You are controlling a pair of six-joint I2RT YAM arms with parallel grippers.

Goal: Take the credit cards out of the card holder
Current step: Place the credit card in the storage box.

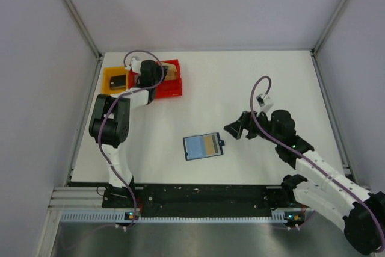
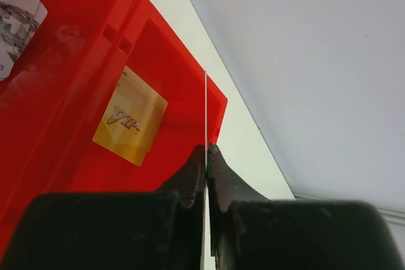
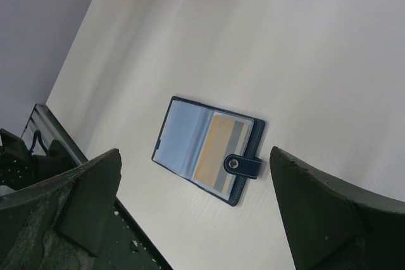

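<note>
The card holder (image 1: pixel 203 146) lies open on the white table, dark navy outside and light blue inside, its clasp tab pointing right. An orange and grey card (image 3: pixel 221 153) shows in its right-hand pocket. My right gripper (image 1: pixel 234 129) hovers open just right of the card holder (image 3: pixel 183 134), which shows between its fingers with nothing held. My left gripper (image 2: pixel 207 150) is over the red bin (image 1: pixel 171 85), shut on a thin white card (image 2: pixel 205 112) seen edge-on. A gold VIP card (image 2: pixel 130 117) lies in that red bin (image 2: pixel 171 55).
A yellow bin (image 1: pixel 108 75) with a dark item inside stands left of the red bin at the back left. Another printed card (image 2: pixel 16 23) lies in the neighbouring red compartment. Grey walls enclose the table, and a metal rail (image 1: pixel 198 195) runs along the near edge.
</note>
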